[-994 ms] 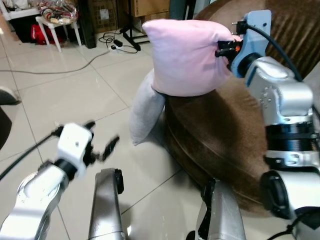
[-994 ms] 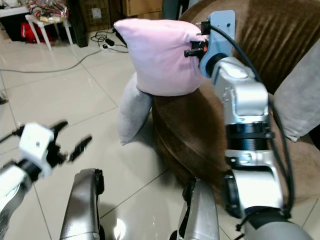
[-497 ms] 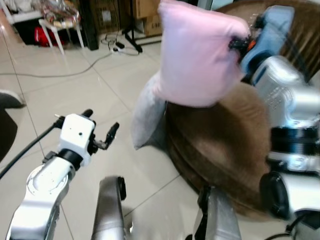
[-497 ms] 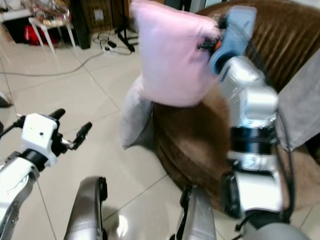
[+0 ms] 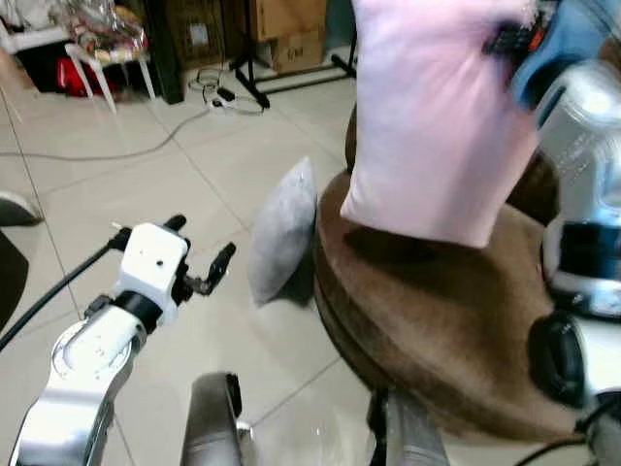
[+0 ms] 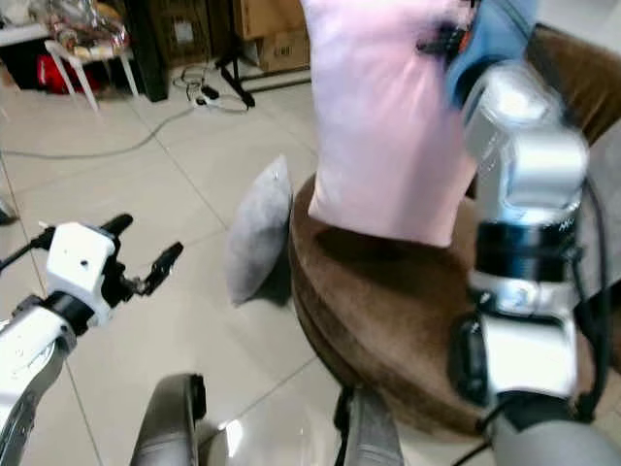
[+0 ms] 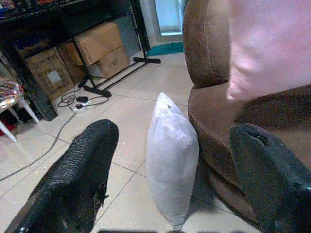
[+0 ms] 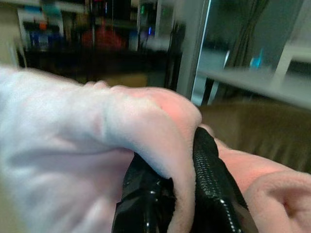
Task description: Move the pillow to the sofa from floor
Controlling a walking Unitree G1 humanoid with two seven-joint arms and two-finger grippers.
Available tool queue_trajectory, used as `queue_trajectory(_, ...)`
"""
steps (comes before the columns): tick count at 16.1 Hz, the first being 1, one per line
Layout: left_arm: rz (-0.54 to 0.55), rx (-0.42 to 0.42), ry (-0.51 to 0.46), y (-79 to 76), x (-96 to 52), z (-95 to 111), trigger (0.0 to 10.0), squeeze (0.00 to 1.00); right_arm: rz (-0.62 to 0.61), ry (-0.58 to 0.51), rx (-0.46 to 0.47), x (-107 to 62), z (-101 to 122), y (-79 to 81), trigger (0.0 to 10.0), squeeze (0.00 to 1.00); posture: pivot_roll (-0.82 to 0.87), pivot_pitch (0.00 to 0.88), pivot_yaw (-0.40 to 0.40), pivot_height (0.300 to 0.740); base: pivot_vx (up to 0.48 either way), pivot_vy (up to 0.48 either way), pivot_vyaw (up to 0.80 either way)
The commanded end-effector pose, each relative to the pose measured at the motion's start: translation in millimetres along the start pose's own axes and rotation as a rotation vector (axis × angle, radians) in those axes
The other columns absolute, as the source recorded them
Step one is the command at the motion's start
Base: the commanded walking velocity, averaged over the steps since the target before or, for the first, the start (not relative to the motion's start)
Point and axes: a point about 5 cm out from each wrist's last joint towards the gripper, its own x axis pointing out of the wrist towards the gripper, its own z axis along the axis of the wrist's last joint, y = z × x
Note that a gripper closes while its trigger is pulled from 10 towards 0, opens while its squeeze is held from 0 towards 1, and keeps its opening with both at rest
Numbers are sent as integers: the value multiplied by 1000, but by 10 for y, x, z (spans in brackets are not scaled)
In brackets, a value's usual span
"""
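A pink pillow (image 5: pixel 437 116) hangs over the brown sofa (image 5: pixel 437 320), its lower edge just above the seat. My right gripper (image 8: pixel 182 191) is shut on a fold at the pillow's top corner, raised high at the right. My left gripper (image 5: pixel 199 254) is open, low on the left above the tiled floor, with nothing between its fingers (image 7: pixel 77 170). A grey pillow (image 5: pixel 283 233) stands on the floor, leaning against the sofa's front.
Tiled floor (image 5: pixel 146 194) spreads to the left. Cables (image 5: pixel 209 92), a black stand (image 5: pixel 254 68), cardboard boxes (image 5: pixel 291 34) and a small white table (image 5: pixel 97 49) with clutter sit at the back. The sofa's backrest (image 7: pixel 204 39) rises behind the seat.
The right gripper has lifted the pink pillow higher and carried it further over the sofa seat. The camera has shifted. The left arm has also moved up.
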Motion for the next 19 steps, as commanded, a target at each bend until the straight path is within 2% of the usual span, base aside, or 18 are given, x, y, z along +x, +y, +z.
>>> queue_trajectory(1, -17, 13, -6, -26, -11, 15, 10000, 0, -6, 8, 8, -11, -27, 5, 10000, 0, 68, 0, -92, 635, 0, 0, 0)
queue_trajectory(3, -25, 16, -4, -27, -13, 14, 10000, 0, 15, 64, -3, -22, -201, 77, 10000, 0, 70, 0, -93, 650, 0, 0, 0)
queue_trajectory(8, -37, 25, -6, -64, 19, 12, 10000, 0, 70, 129, -31, -48, -423, 276, 10000, 0, 63, 0, -89, 680, 0, 0, 0)
queue_trajectory(9, -17, 22, -25, -45, 49, 41, 10000, 0, 97, 141, -46, -62, -496, 375, 10000, 0, 66, 0, -92, 695, 0, 0, 0)
queue_trajectory(11, -11, 19, -29, -42, 56, 49, 10000, 0, 107, 145, -53, -72, -540, 410, 10000, 0, 72, 0, -97, 705, 0, 0, 0)
queue_trajectory(12, 1, 9, -12, -60, 53, 29, 10000, 0, 109, 162, -56, -99, -654, 425, 10000, 0, 73, 0, -98, 715, 0, 0, 0)
queue_trajectory(14, 4, 0, 26, -100, 27, -32, 10000, 0, 90, 199, -40, -165, -830, 375, 10000, 0, 72, 0, -97, 740, 0, 0, 0)
queue_trajectory(16, 13, -3, 38, -96, 13, -62, 10000, 0, 70, 217, -26, -230, -920, 326, 10000, 0, 63, 0, -90, 740, 0, 0, 0)
queue_trajectory(19, 41, -1, 58, -88, -1, -112, 10000, 0, 10, 228, 39, -419, -1085, 198, 10000, 0, 55, 0, -85, 740, 0, 0, 0)
